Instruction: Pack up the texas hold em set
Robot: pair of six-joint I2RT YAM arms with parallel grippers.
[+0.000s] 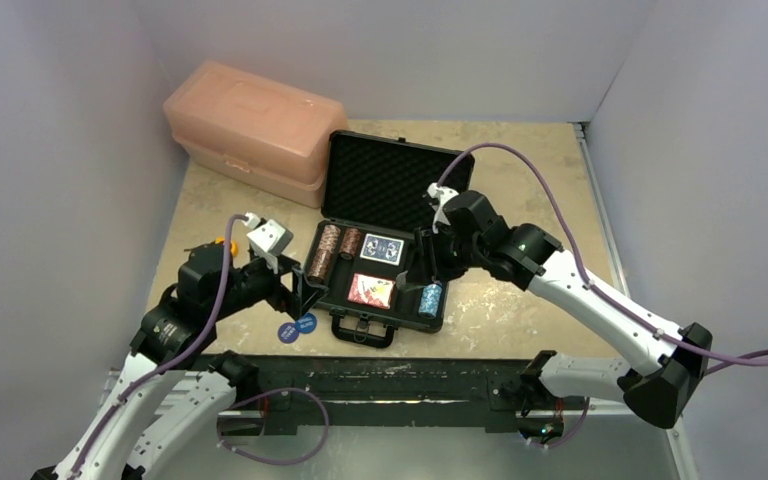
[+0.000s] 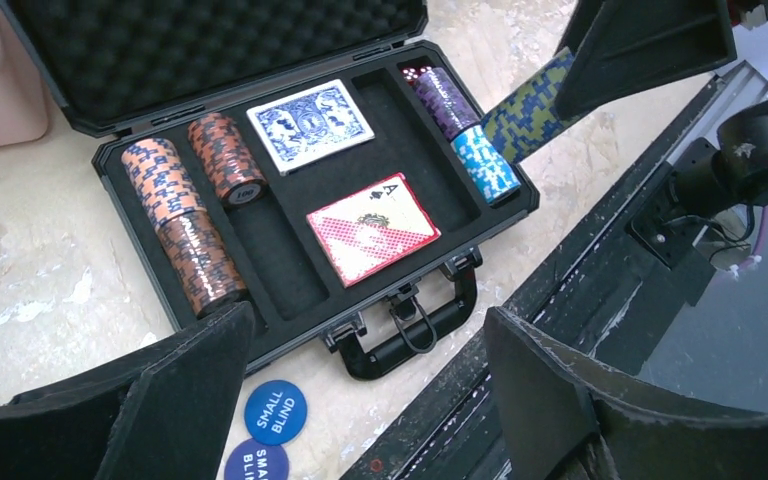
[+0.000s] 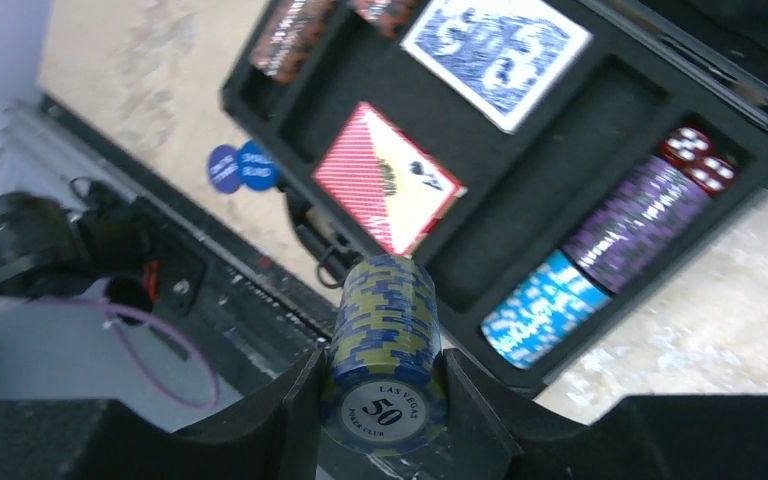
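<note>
The black briefcase (image 1: 440, 318) lies open at the table's centre, lid (image 1: 390, 180) tipped back. Its foam slots hold orange-brown chip stacks (image 2: 170, 200), a blue deck (image 2: 310, 125), a red deck (image 2: 373, 227), a purple stack (image 2: 442, 97) and a light-blue stack (image 2: 485, 163). My right gripper (image 3: 385, 400) is shut on a yellow-and-blue chip stack (image 3: 385, 330) above the case's right side, next to the light-blue stack (image 3: 545, 320). My left gripper (image 2: 365, 340) stands open and empty over the case's front-left corner, near its handle (image 2: 410, 335). Two blue discs (image 2: 275, 411) lie on the table beside it.
A pink plastic box (image 1: 255, 125) sits at the back left, touching the case lid's corner. A pair of scissors with orange-yellow handles peeks out behind my left arm. A black rail (image 1: 380, 375) runs along the near table edge. White walls close in the left, back and right.
</note>
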